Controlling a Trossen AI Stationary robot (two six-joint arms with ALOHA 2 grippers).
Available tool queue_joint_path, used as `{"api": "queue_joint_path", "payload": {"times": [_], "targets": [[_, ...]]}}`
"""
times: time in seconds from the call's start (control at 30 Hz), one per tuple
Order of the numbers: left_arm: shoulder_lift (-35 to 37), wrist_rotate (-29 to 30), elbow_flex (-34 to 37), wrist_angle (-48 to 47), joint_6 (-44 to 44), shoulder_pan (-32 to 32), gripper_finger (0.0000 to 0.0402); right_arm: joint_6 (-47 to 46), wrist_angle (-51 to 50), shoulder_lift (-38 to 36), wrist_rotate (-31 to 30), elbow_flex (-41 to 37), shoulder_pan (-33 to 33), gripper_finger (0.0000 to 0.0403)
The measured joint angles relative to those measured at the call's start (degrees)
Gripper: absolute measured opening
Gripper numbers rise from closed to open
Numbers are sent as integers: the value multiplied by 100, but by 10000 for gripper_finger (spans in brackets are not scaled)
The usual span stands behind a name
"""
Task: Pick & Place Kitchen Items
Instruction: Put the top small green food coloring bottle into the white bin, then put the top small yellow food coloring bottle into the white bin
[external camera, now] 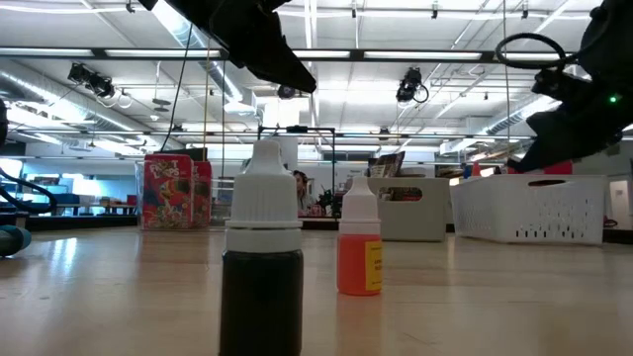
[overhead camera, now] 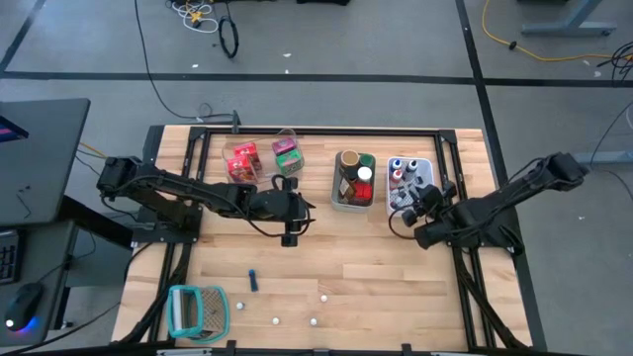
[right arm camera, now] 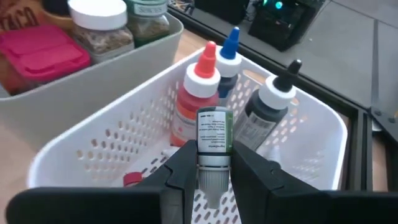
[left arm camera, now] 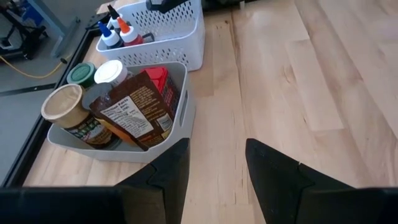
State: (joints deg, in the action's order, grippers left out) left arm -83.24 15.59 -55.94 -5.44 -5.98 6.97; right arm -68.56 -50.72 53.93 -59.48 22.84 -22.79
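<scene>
My right gripper (right arm camera: 213, 155) hovers over the white basket (right arm camera: 124, 140) and is shut on a small green-labelled dropper bottle (right arm camera: 214, 130). In the basket stand a red-capped bottle (right arm camera: 198, 93), a blue-capped one (right arm camera: 229, 59) and a black-capped one (right arm camera: 268, 109). My left gripper (left arm camera: 214, 146) is open and holds nothing; it hangs above bare table beside the grey bin (left arm camera: 180, 124), which holds jars and a brown packet (left arm camera: 134, 112). The red and green packets (overhead camera: 259, 158) stand in the clear bin. A dark bottle (external camera: 262, 267) and an orange one (external camera: 359, 247) stand upright on the near table. My right gripper pinches the green-labelled bottle between its two fingers at the white lower part (right arm camera: 211, 171), just below the label. The bottle lies along the fingers and sticks out past their tips. It is lifted clear, above the basket's near wall.
A teal-and-white ribbed holder (overhead camera: 198, 311) lies at the table's near left corner. Small white-capped bottles (overhead camera: 321, 294) and a small dark bottle (overhead camera: 252, 282) are scattered on the near table. The bins line the far side; bare wood lies in the middle.
</scene>
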Motion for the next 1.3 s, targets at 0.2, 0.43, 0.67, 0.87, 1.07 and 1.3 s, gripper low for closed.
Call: {"api": "queue_joint_path", "payload": {"times": [0.2, 0.43, 0.67, 0.87, 1.07, 1.3], "targets": [[0, 0, 0, 8, 5, -1, 166, 5, 161, 0, -11, -197, 171, 89], [0, 0, 0, 52, 122, 0, 166, 125, 728, -2, -126, -516, 311, 107], [0, 0, 0, 89, 125, 1, 166, 198, 854, -2, -133, -525, 458, 138], [0, -1, 0, 195, 101, 2, 166, 203, 854, -2, -213, -530, 581, 168], [0, -2, 0, 226, 101, 2, 166, 1023, 1420, -2, -677, -530, 595, 182], [0, -52, 0, 240, 322, 10, 166, 4300, 3692, 0, -617, -530, 595, 183]]}}
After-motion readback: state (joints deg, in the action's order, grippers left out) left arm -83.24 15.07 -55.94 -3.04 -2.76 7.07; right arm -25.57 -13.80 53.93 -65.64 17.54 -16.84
